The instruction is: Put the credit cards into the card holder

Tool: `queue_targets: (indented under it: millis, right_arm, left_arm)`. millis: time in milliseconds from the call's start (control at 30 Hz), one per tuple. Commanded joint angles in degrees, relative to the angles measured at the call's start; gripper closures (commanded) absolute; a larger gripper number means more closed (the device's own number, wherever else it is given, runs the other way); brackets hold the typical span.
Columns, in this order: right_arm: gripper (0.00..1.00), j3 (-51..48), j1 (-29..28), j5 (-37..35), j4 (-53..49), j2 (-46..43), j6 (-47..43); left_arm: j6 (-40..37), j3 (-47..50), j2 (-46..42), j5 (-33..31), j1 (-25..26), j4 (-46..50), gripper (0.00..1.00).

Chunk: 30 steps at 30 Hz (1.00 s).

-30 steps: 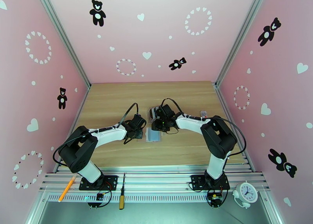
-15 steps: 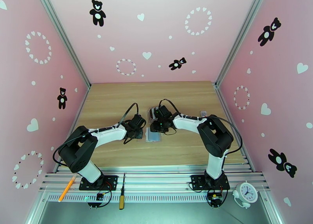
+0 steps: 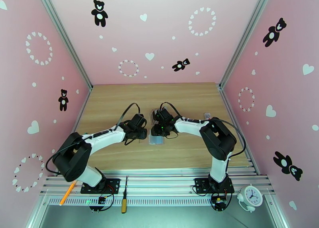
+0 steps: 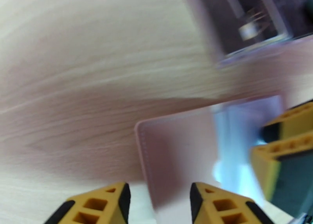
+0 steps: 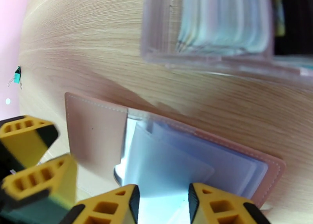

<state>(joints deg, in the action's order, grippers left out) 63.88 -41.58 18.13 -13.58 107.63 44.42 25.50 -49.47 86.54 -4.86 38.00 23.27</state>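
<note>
1. Top view: the holder (image 3: 156, 141) lies open on the tabletop, midway between the left and right edges and somewhat closer to the near edge. A clear rack (image 3: 153, 114) stands just beyond it. The left gripper (image 3: 145, 135) is at the holder's left edge and the right gripper (image 3: 158, 131) is over its far edge. Finger spacing cannot be told from this view
2. Left wrist view, blurred: the left gripper (image 4: 158, 205) has its jaws part open with nothing clamped. The holder's tan flap (image 4: 176, 154) lies flat just ahead of the gap, and the right gripper's fingers (image 4: 281, 142) sit on the bluish sleeves beyond it
3. Right wrist view: the right gripper (image 5: 162, 205) has its jaws part open above the sleeves (image 5: 176, 162), with no grip seen. The left gripper's fingers (image 5: 31, 154) are at the flap's left edge. A teal clip (image 5: 17, 76) lies near the tabletop's left edge
</note>
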Motion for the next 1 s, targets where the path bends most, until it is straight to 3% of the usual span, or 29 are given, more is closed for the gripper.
queue_targets:
  millis: [0,267,333,400,567,967]
  right_arm:
    - [0.61,-0.23,-0.43,0.67,0.26,1.26,0.99]
    - [0.62,-0.42,-0.29,2.16,1.79,1.44,2.2]
    - [0.62,-0.49,-0.18,2.72,2.31,1.66,2.63]
    - [0.62,-0.61,-0.08,3.15,2.82,1.83,3.02]
    - [0.62,-0.69,0.05,3.57,3.49,2.26,3.64]
    - [0.62,-1.47,0.25,3.95,4.43,1.97,4.34]
  left_arm:
    - [0.21,-1.29,-3.43,2.25,-0.34,1.82,0.51]
    - [1.66,4.93,-8.23,11.03,0.76,-3.98,0.52]
    - [2.07,6.96,-8.51,12.76,0.93,-5.97,0.45]
    - [2.51,9.07,-8.82,13.27,1.03,-7.87,0.37]
    - [2.85,12.9,-9.43,13.99,1.2,-11.89,0.3]
    - [2.1,15.17,-4.62,13.63,1.18,-16.49,0.26]
